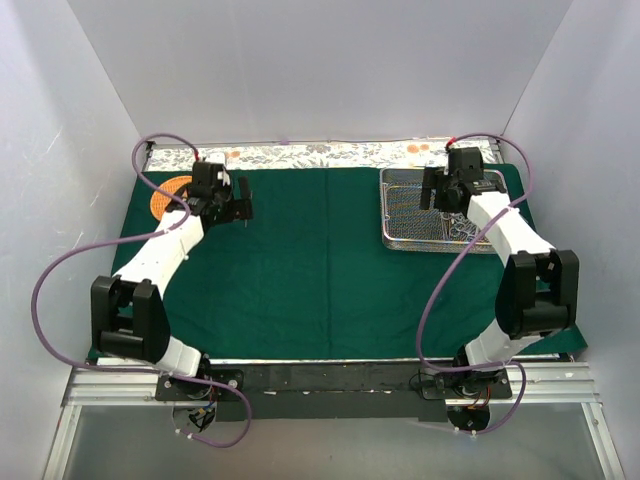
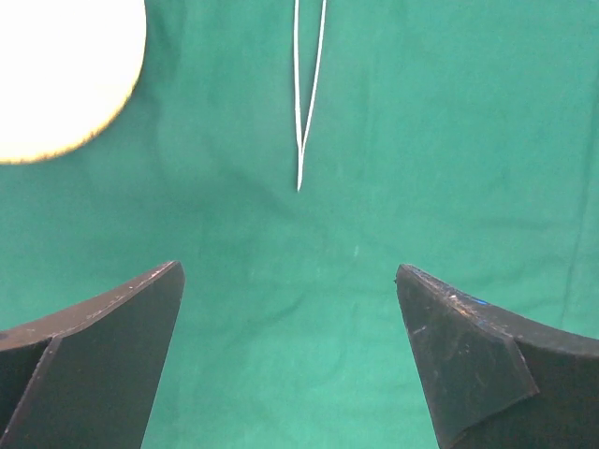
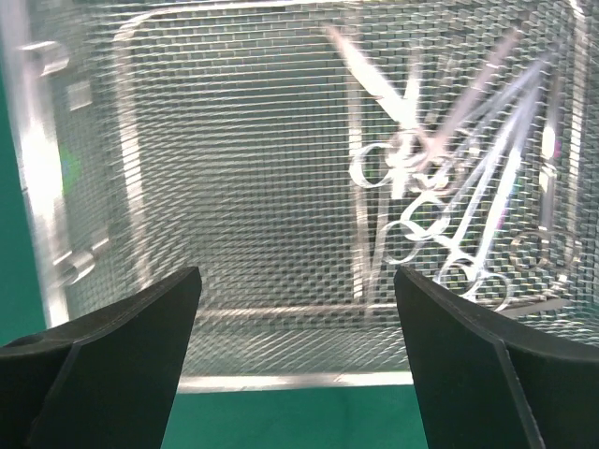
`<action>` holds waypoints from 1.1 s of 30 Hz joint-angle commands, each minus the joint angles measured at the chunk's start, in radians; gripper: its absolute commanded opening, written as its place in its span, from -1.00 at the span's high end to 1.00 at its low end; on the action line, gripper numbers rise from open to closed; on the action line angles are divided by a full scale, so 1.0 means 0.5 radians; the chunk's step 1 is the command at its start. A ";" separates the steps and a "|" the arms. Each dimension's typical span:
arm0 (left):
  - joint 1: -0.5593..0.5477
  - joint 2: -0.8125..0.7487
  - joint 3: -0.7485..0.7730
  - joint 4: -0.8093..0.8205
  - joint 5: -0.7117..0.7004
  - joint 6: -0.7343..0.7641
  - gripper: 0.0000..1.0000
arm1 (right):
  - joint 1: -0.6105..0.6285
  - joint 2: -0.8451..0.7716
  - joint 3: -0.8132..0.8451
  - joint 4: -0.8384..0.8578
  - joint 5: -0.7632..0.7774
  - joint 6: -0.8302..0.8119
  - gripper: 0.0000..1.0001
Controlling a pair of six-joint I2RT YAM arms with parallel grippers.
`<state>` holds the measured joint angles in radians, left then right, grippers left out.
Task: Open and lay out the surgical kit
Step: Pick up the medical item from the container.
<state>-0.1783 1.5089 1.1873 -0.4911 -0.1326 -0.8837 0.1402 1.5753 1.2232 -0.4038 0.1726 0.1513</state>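
The dark green cloth wrap lies spread flat over the table. On its back right part stands the silver wire-mesh tray. The right wrist view looks into the tray, where several steel scissors and forceps are heaped at the right side. My right gripper hangs open over the tray, holding nothing. At the back left, my left gripper is open above bare cloth. Thin steel tweezers lie on the cloth just ahead of its fingers, apart from them.
A round woven orange basket sits at the cloth's back left corner, beside the left arm; it shows as a bright patch in the left wrist view. A patterned strip runs along the back wall. White walls enclose the table.
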 commanded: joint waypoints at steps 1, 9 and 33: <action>0.010 -0.216 -0.297 0.150 0.010 -0.076 -0.96 | -0.163 0.162 0.131 0.025 0.100 0.084 -0.83; 0.007 -0.297 -0.519 0.191 0.127 -0.175 -0.96 | -0.458 0.451 0.269 0.148 -0.100 0.023 -0.73; -0.005 -0.174 -0.294 0.080 0.100 -0.331 -0.96 | -0.538 0.767 0.474 -0.097 -0.397 0.020 -0.46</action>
<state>-0.1787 1.4788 1.0203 -0.4370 -0.0322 -1.0107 -0.1242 1.9831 1.4506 -0.4145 -0.0082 0.1398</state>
